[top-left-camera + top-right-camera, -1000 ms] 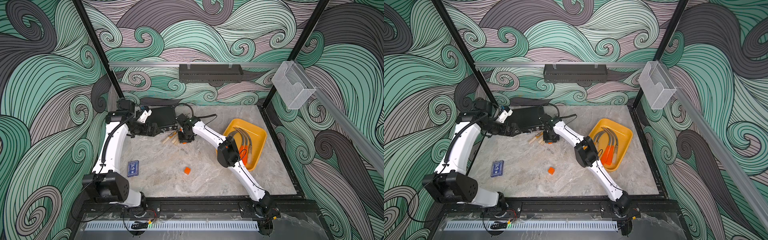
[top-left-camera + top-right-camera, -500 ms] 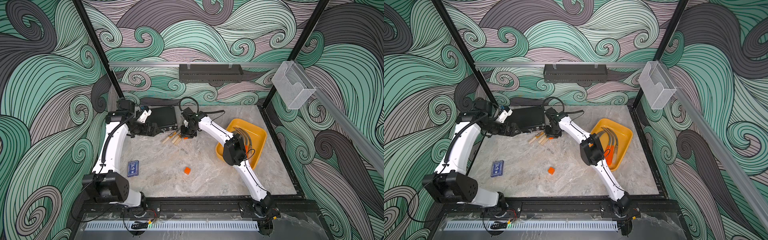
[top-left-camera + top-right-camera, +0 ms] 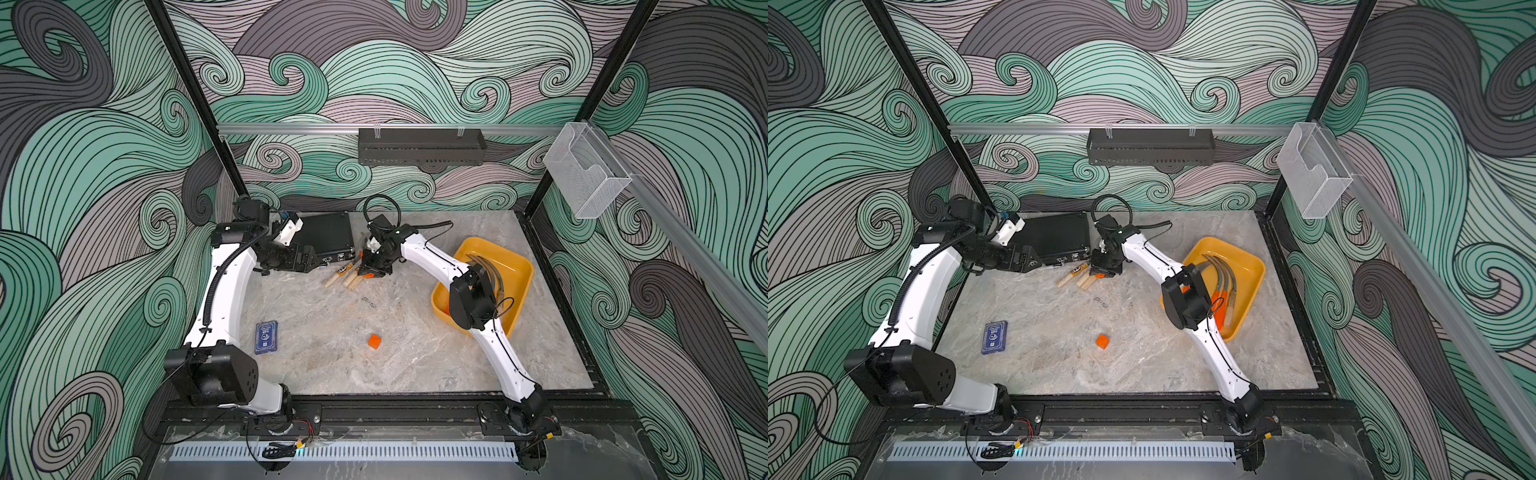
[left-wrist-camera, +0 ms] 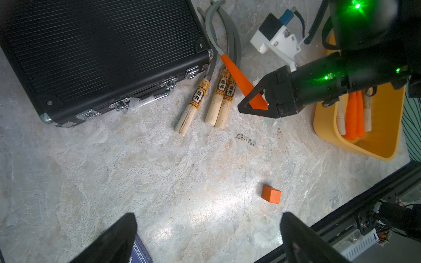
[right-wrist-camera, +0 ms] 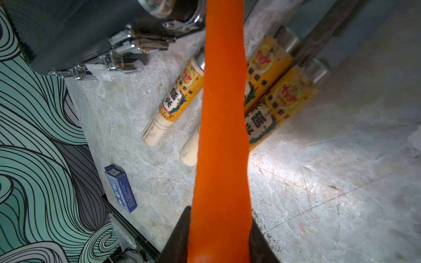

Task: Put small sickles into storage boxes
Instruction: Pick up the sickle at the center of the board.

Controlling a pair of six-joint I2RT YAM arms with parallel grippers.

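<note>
- Nearest, an orange cube [image 3: 374, 341] is seen.
- Mid-table, the orange-handled sickle [image 4: 237, 72] is clamped by its handle in the right gripper [image 4: 256, 103]; pick-up is judged under way, and a carry to the yellow tray [image 3: 517, 282] is called for.
- The left gripper [image 4: 206, 219] is held wide apart, empty.
- Farthest, three wooden-handled sickles [image 4: 218, 100] lie beside the black case [image 3: 326, 235], blades shown clearly only by the left wrist view.

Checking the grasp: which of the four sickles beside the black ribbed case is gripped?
The orange-handled, grey-bladed sickle, clamped in the right gripper; the three pale wooden-handled sickles lie free beside it.
</note>
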